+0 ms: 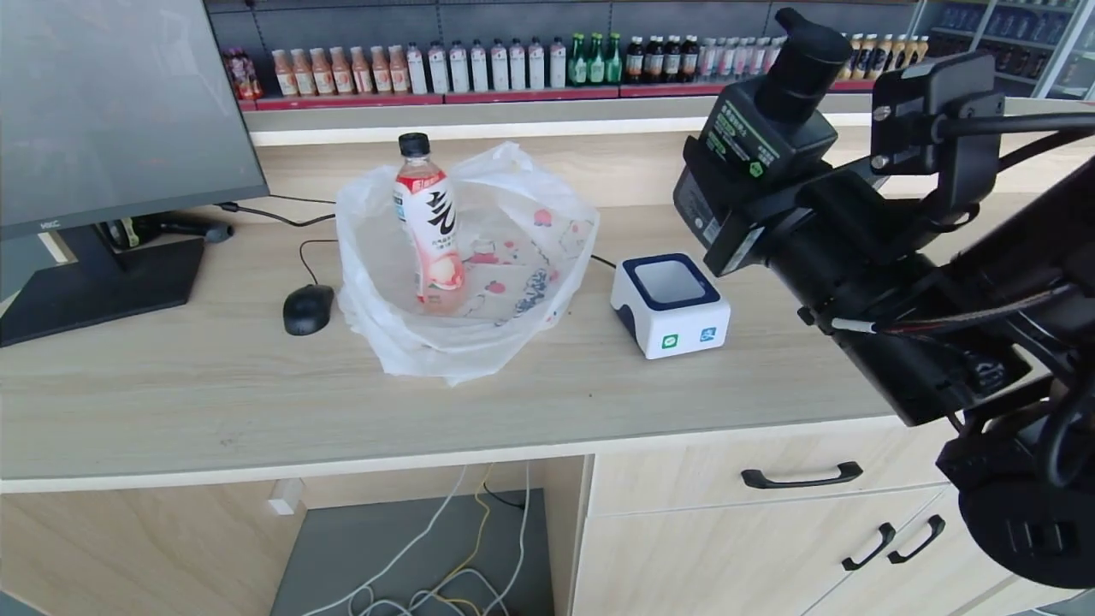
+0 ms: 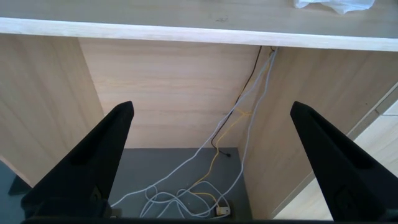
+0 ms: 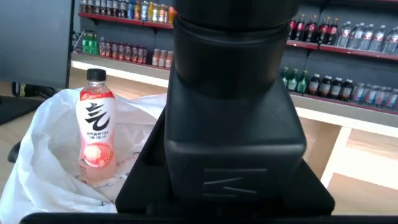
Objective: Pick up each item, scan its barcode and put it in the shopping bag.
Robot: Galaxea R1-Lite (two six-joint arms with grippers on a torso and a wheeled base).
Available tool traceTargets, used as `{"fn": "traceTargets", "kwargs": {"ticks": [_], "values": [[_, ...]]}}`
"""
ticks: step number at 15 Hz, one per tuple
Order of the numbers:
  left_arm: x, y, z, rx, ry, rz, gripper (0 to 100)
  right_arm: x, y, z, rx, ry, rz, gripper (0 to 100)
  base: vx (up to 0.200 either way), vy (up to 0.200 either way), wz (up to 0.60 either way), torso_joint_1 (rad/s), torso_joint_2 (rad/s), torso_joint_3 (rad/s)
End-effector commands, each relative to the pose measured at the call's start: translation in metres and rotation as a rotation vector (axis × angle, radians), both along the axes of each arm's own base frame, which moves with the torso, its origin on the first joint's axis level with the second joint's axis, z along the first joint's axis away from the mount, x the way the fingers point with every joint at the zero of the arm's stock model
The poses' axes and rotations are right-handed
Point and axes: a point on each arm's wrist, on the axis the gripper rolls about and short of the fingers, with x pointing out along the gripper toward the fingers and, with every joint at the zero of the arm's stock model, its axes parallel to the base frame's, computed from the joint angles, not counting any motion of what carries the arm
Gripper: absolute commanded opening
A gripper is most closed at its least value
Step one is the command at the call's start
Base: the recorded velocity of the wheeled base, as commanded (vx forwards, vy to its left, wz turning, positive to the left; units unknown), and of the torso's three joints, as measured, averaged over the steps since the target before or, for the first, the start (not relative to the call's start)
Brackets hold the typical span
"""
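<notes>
Two left fingers [image 2: 81, 168] apart in front of counter [image 2: 155, 30]

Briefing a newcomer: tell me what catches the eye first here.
The right gripper holds a black bottle up over the right side of the counter, near the scanner. A pink bottle stands upright in the white bag mid-counter.

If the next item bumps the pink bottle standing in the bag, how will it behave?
The pink bottle stands tall and narrow on loose film of the shopping bag, so it probably tips easily. Being round, it would likely roll once down.
</notes>
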Motion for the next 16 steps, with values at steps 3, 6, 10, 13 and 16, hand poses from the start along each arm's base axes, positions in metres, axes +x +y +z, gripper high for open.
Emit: {"fn": "traceTargets", "kwargs": {"ticks": [3, 6, 10, 13, 16], "values": [[0.0, 0.0, 0.0, -0.001, 0.0, 0.002, 100, 0.032, 0.005, 0.002, -0.153, -0.105, -0.028, 0, 0.0, 0.0, 0.0, 0.0, 0.0, 0.0], [0.0, 0.0, 0.0, -0.001, 0.0, 0.0, 100, 0.047, 0.001, -0.015, -0.352, -0.191, -0.008, 0, 0.0, 0.0, 0.0, 0.0, 0.0, 0.0], [0.0, 0.0, 0.0, -0.001, 0.0, 0.002, 100, 0.068, -0.013, -0.03, -0.534, -0.287, 0.012, 0, 0.0, 0.0, 0.0, 0.0, 0.0, 0.0], [0.0, 0.0, 0.0, 0.001, 0.0, 0.0, 100, 0.077, -0.017, -0.04, -0.614, -0.336, 0.057, 0, 0.0, 0.0, 0.0, 0.0, 0.0, 0.0], [0.0, 0.0, 0.0, -0.001, 0.0, 0.002, 100, 0.082, -0.016, -0.049, -0.678, -0.377, 0.086, 0, 0.0, 0.0, 0.0, 0.0, 0.0, 0.0]]}}
